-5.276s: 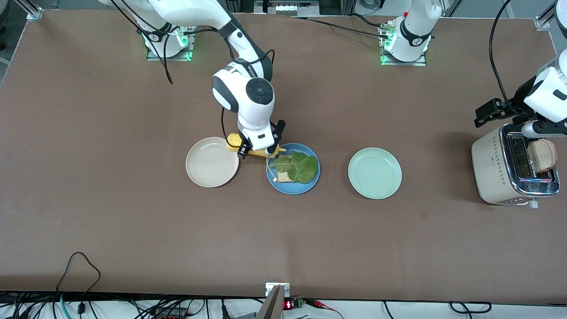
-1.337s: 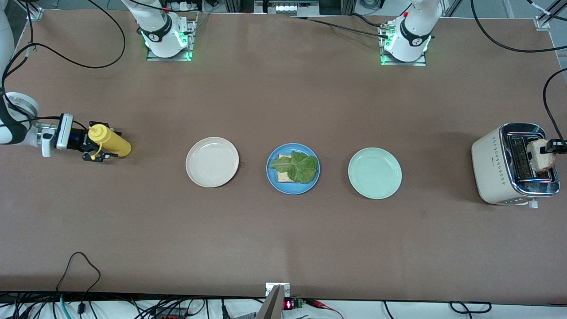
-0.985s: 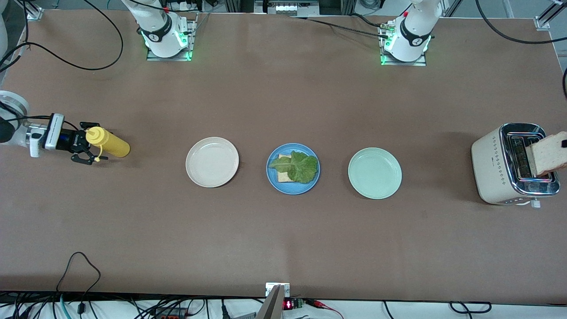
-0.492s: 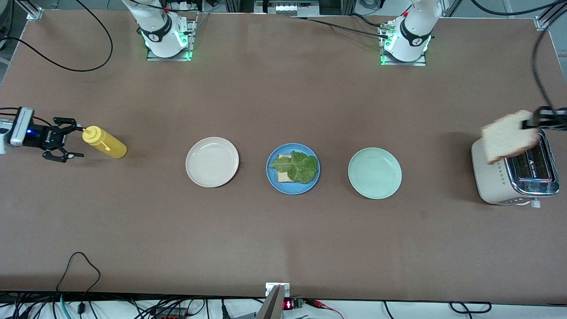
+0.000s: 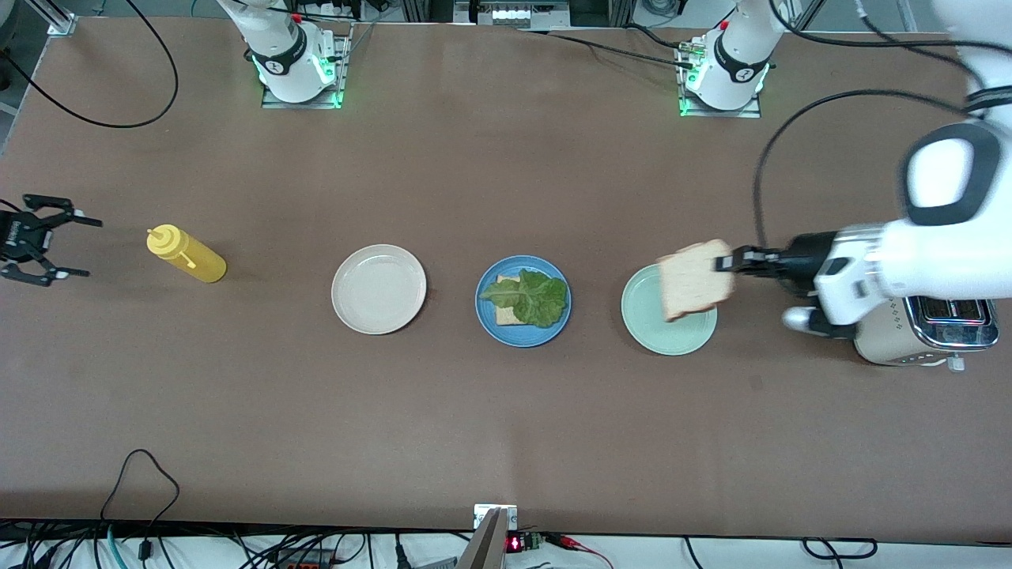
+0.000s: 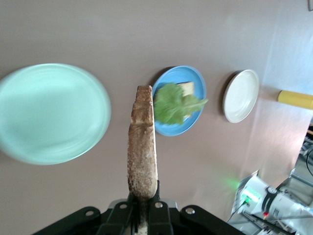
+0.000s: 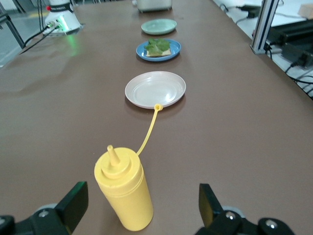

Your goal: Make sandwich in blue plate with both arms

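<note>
Over the mint plate (image 5: 669, 336), toward the left arm's end of the table, the left gripper (image 5: 731, 260) was clamped on one edge of a bread slice (image 5: 694, 279), carrying it edge-on and clear of the table. On the blue plate (image 5: 486, 320), at mid-table between the mint plate and the cream plate (image 5: 379, 288), lay the lower slice (image 5: 504, 316) with a lettuce leaf (image 5: 528, 296) spread over most of it; the sandwich lacked only its top. At the right arm's end, the right gripper (image 5: 46, 239) was open with jaws wide and empty, well short of the upright yellow bottle (image 5: 186, 254), whose tethered cap hung loose; that arm was drawing back from the bottle it had set down. A toaster (image 5: 921, 336) was partly hidden under the left arm.

Judgement: the step in hand was carrying the top slice across to the blue plate. To do it well, the slice should be brought square over the lower slice, turned flat, and lowered until it rests on the leaf before the jaws open. A release from height or at a tilt risked the slice sliding off the ruffled leaf or dragging it off the bread
</note>
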Available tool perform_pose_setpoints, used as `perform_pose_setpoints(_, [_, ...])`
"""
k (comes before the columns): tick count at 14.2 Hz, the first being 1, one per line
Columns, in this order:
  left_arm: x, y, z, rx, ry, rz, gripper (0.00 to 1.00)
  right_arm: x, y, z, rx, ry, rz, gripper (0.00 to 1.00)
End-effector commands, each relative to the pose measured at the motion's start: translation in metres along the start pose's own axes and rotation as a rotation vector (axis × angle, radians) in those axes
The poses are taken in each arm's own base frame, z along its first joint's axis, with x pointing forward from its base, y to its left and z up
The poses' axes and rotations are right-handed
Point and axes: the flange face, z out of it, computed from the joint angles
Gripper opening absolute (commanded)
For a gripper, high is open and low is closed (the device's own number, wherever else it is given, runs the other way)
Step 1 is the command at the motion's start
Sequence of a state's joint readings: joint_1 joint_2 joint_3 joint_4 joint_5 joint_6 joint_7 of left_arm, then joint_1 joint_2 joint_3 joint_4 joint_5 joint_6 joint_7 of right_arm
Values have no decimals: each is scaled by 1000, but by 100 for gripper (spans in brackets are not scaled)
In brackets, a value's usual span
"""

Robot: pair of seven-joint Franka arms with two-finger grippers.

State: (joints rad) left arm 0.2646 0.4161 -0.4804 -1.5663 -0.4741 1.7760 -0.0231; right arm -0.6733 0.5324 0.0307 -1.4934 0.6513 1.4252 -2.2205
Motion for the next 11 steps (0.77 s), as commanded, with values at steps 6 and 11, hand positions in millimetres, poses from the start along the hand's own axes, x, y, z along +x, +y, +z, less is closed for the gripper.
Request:
perform_pose_setpoints(6, [-10, 75, 167, -127, 73, -41, 1, 285, -12, 3, -46, -453, 300, 100])
perform_pose_setpoints(11, [4, 66, 211, -235, 49, -22, 1, 427, -31, 100, -254, -695, 636, 100])
